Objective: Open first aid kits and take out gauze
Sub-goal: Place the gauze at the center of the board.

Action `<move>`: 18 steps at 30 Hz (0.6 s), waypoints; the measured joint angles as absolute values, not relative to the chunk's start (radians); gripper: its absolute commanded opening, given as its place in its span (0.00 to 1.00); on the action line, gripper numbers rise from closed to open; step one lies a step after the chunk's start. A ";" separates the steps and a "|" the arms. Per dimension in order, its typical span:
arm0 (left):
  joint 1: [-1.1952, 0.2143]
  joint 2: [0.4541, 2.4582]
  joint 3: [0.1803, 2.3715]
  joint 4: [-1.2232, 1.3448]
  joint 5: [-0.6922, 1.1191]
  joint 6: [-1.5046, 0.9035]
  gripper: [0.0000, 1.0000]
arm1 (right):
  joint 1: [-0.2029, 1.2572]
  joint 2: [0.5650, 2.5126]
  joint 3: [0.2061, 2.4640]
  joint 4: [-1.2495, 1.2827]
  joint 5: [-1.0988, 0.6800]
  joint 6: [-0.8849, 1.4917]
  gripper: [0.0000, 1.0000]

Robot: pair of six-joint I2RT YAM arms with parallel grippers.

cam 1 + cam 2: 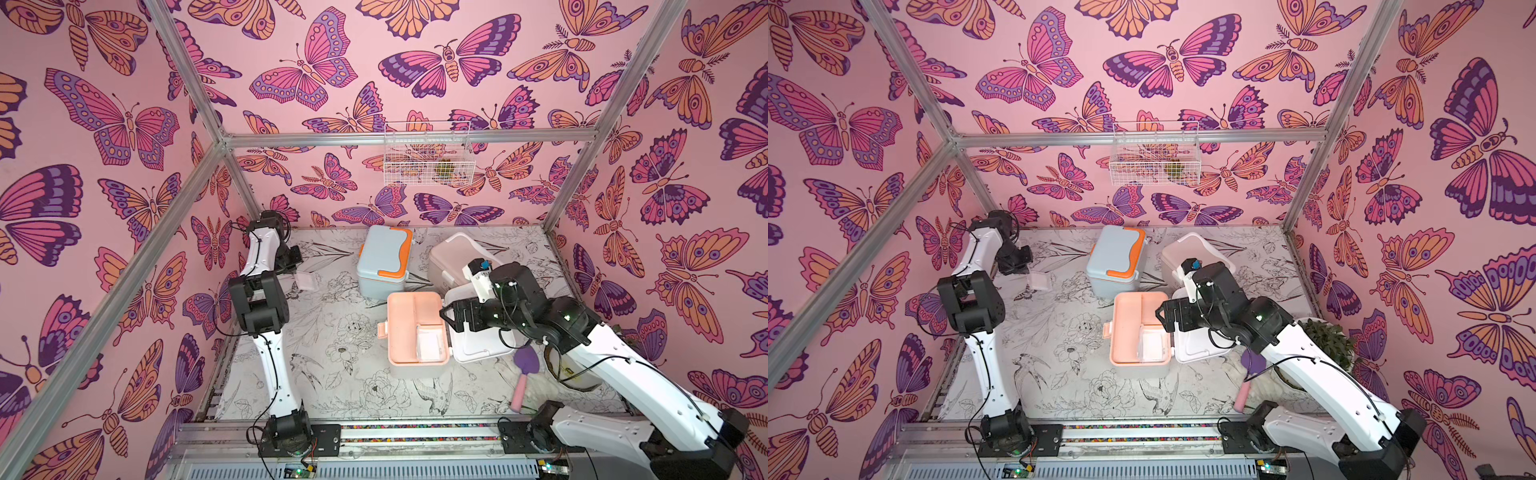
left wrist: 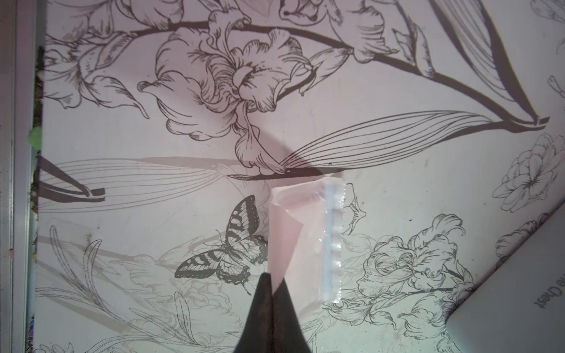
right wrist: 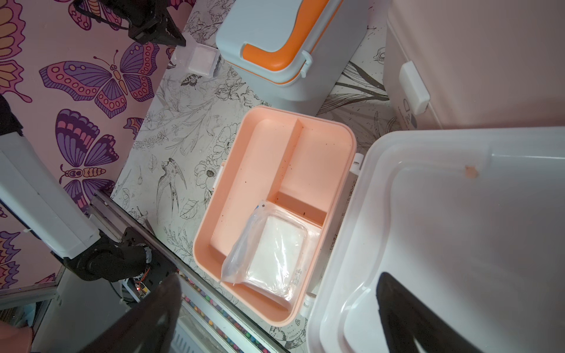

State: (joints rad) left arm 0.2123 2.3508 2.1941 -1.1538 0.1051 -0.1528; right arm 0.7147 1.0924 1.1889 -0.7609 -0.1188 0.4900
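- Your left hand [image 2: 272,279] is clenched on a gauze packet [image 1: 307,281], low over the table [image 1: 332,374], left of centre in a top view.
- A second gauze packet [image 1: 430,343] lies in the open kit's peach tray [image 1: 405,316], right of centre.
- Your right hand [image 1: 448,318], spread wide and empty, hangs just right of it, so that arm is nearer.

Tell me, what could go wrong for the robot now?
One: the left fingers pinch only an edge of the small clear plastic gauze packet, so it might slip out early. Two: a second clear gauze packet fills a corner pocket of the peach plastic tray; the open right fingers might bump the tray's walls or the white plastic lid beside it.
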 measured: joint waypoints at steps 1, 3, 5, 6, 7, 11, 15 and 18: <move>0.213 2.354 2.201 -1.157 0.109 -0.151 0.41 | 0.715 1.092 1.189 -0.759 -0.121 0.493 0.99; 0.213 2.360 2.220 -1.169 0.114 -0.154 0.64 | 0.715 1.093 1.188 -0.755 -0.122 0.494 0.99; 0.213 2.360 2.242 -1.188 0.120 -0.157 0.77 | 0.715 1.095 1.188 -0.751 -0.125 0.494 0.99; 0.213 2.356 2.248 -1.193 0.126 -0.159 0.81 | 0.715 1.097 1.188 -0.751 -0.125 0.495 0.99; 0.213 2.351 2.248 -1.197 0.132 -0.161 0.84 | 0.715 1.098 1.188 -0.751 -0.125 0.495 0.99; 0.205 2.283 2.222 -1.211 0.147 -0.181 0.89 | 0.715 1.100 1.188 -0.751 -0.123 0.498 0.99; 0.173 2.124 2.154 -1.213 0.142 -0.194 0.89 | 0.715 1.100 1.188 -0.751 -0.112 0.499 0.99; 0.127 1.964 2.072 -1.202 0.136 -0.205 0.88 | 0.715 1.097 1.186 -0.752 -0.097 0.501 0.99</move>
